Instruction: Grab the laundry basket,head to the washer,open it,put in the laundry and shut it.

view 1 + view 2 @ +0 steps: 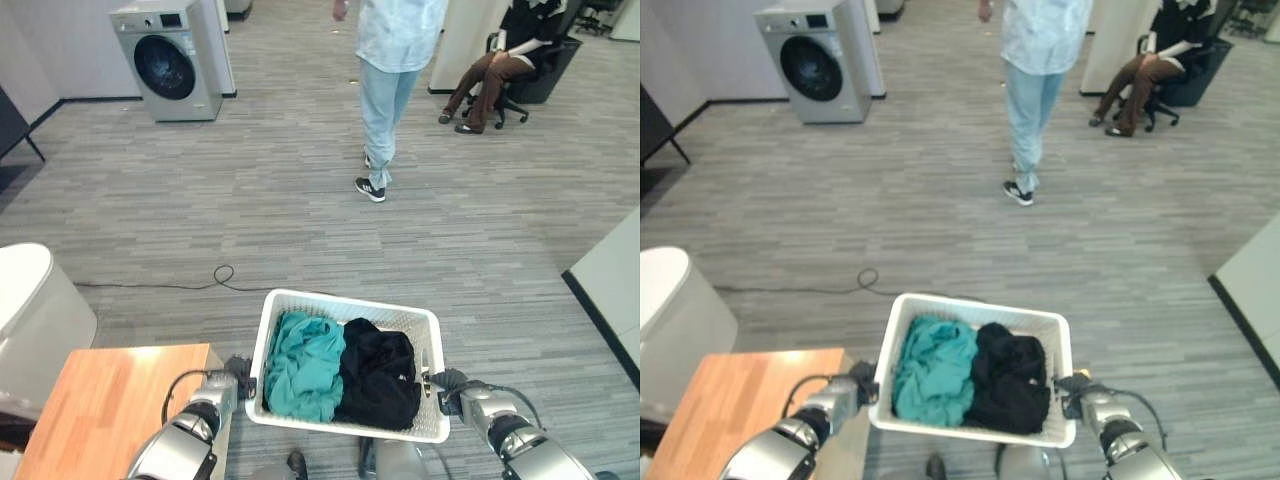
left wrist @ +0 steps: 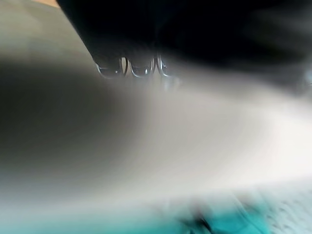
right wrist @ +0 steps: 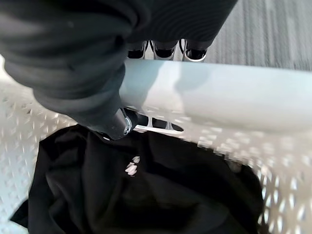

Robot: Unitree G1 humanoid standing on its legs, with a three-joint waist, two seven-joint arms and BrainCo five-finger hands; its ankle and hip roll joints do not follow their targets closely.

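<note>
- The white laundry basket (image 1: 345,310) sits low in the centre of the left eye view, held between the two hands above the grey carpet floor (image 1: 300,200).
- Inside it, a teal garment (image 1: 303,365) fills the left half and a black garment (image 1: 380,378) the right half, the two touching.
- The left hand (image 1: 236,376) meets the basket's left rim; its fingers are hard to make out against the wall there, and its wrist view is blurred, but they are clenched on the rim.
- The right hand (image 3: 87,83) is clasped on the right rim: in its wrist view the fingers (image 3: 165,48) hook over the rim's outer side while the thumb reaches to the slot in the wall inside.
- The washer (image 1: 170,62) stands at the upper left, well apart from the basket, its round door closed.
- A wooden table (image 1: 100,410) is cut off at the lower left corner.
- A standing person (image 1: 390,80) at top centre and a seated person (image 1: 500,70) at the upper right are both cropped by the frame's top edge.
</note>
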